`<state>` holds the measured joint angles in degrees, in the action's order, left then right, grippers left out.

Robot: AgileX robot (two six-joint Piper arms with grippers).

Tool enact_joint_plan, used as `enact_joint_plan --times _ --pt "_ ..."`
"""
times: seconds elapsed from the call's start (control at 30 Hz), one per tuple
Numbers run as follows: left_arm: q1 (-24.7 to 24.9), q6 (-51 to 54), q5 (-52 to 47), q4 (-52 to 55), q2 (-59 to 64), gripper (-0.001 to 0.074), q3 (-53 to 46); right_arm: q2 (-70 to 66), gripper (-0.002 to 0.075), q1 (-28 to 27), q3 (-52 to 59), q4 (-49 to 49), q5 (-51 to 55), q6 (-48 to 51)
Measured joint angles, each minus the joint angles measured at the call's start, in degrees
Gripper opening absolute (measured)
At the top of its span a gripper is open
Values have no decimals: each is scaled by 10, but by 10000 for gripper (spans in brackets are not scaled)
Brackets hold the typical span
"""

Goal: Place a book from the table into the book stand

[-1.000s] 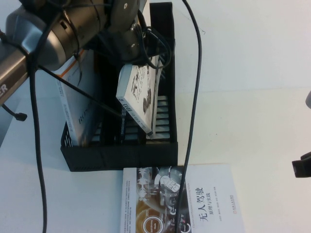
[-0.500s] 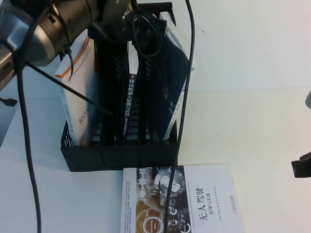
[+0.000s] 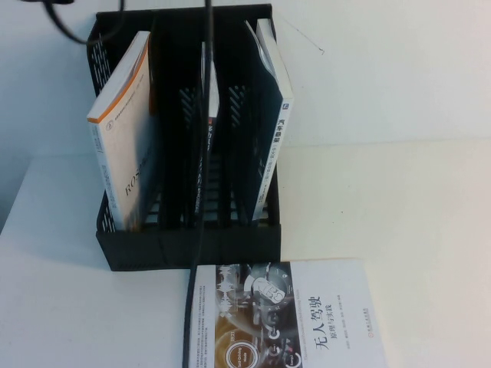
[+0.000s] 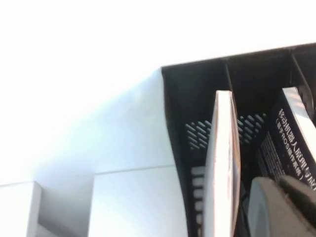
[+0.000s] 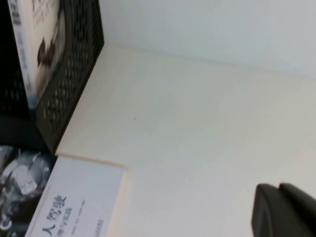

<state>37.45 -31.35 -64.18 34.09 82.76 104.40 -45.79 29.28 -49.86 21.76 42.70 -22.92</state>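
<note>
The book (image 3: pixel 270 115), white with a grey-blue spine edge, stands leaning in the right slot of the black book stand (image 3: pixel 192 245). It also shows in the right wrist view (image 5: pixel 37 44), behind the stand's vented wall (image 5: pixel 69 84). My left gripper (image 4: pixel 279 197) is shut and empty, above and in front of the stand's slots (image 4: pixel 197 133). It is out of the high view. My right gripper (image 5: pixel 279 200) is shut and empty, over the bare white table (image 5: pixel 197 123) to the right of the stand.
A thick white book with an orange edge (image 3: pixel 126 146) fills the left slot, and a thin dark-spined book (image 3: pixel 207 130) the middle slot. A white-and-brown book with gear graphics (image 3: pixel 284 314) lies flat in front of the stand. A black cable (image 3: pixel 198 230) hangs down along its left edge.
My left arm has let go of the book and lifted out of the high view. The book now leans in the right slot. The right gripper has left the high view's right edge.
</note>
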Motion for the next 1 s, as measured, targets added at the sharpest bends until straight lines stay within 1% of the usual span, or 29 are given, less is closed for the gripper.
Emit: enact_joint_plan --times 0.07,0.2,0.3,0.4,0.53,0.73,0.87,1.0 --pt "0 0 29 7 -46 2 -51 46 -1 -1 0 9 6 -5" --pt "-5 -13 117 18 -142 1 -194 135 -1 -1 28 14 10 -39" --pt "-39 -52 196 -16 -207 0 -308 189 -1 -1 74 14 11 -63" --pt "-87 -78 261 -104 -269 -1 -395 229 -1 -1 129 14 7 -91" --pt "-162 -87 261 -182 -347 -1 -472 249 -1 -1 190 14 -5 -133" --pt "-274 -89 212 -192 -467 -1 -535 249 -1 -1 239 13 -15 -150" --pt "-325 -75 204 -193 -530 -1 -563 249 -1 -1 257 13 -17 -151" --pt "-362 -15 228 -203 -595 -1 -610 250 -1 -1 262 36 18 -133"
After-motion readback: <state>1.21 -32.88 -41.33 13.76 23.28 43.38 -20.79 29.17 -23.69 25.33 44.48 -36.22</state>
